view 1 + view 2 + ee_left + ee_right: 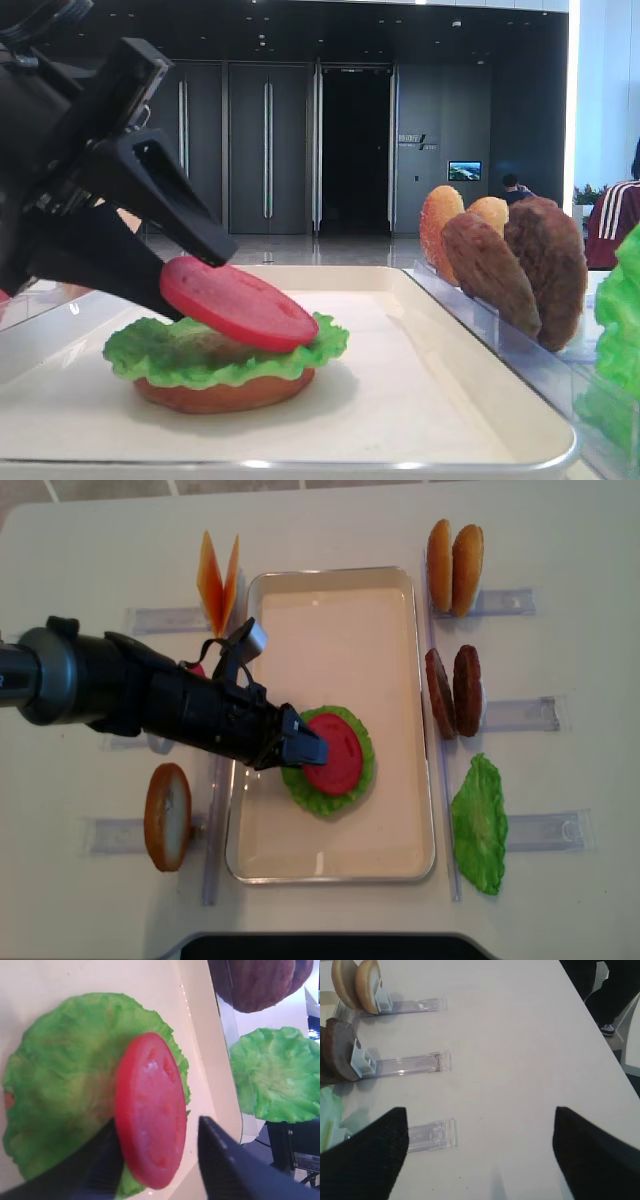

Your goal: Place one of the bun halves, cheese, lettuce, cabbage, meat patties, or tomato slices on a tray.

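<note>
A red tomato slice [240, 300] lies tilted on a ruffled green lettuce leaf [200, 360], which covers a bun half [225, 392] on the white tray [480, 400]. My left gripper [157, 1130] is open around the slice. One finger [100, 1160] is under its left side and the other finger [225, 1160] stands clear of it with a gap. From above, the gripper [300, 748] reaches in from the left over the tray rim [330, 865]. My right gripper [477, 1120] hangs open over bare table, holding nothing.
Right of the tray, clear holders carry two upright bun halves [453, 568] and two meat patties [452, 692], with a lettuce leaf [480, 825] upright in its own holder below. Left of the tray are cheese slices [220, 580] and another bun half [167, 815]. The holder [432, 1135] by the right gripper carries the lettuce leaf.
</note>
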You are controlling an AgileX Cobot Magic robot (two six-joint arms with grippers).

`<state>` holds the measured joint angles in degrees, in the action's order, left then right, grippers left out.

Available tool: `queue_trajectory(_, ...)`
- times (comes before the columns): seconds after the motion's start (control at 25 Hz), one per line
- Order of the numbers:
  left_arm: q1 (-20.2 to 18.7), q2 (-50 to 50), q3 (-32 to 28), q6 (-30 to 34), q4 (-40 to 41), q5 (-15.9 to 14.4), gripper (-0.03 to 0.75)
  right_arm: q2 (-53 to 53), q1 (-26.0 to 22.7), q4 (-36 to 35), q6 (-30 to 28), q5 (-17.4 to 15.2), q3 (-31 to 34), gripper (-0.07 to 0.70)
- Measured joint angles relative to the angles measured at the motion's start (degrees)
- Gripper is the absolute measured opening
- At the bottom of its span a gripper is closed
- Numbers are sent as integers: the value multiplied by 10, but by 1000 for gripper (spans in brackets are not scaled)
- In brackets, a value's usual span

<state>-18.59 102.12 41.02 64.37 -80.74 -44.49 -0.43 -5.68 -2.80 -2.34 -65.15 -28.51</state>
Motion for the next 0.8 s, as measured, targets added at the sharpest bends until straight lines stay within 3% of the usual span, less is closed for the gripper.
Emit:
queue_trajectory(0.08,6,-1,1,-9,8,0,509,0,0,0,0,0,0,587)
queue_trajectory(0.2,28,-19,6,-50,43,5,650,0,0,0,0,0,0,587)
queue_trajectory(0.36,60,-65,24,-136,122,12,687,0,0,0,0,0,0,587)
queue_trajectory(0.52,64,-104,58,-225,215,0,692,0,0,0,0,0,0,587)
queue_trajectory(0.64,64,-125,107,-310,305,-32,692,0,0,0,0,0,0,587)
queue_trajectory(0.8,66,-148,184,-446,481,-84,692,0,0,0,0,0,0,587)
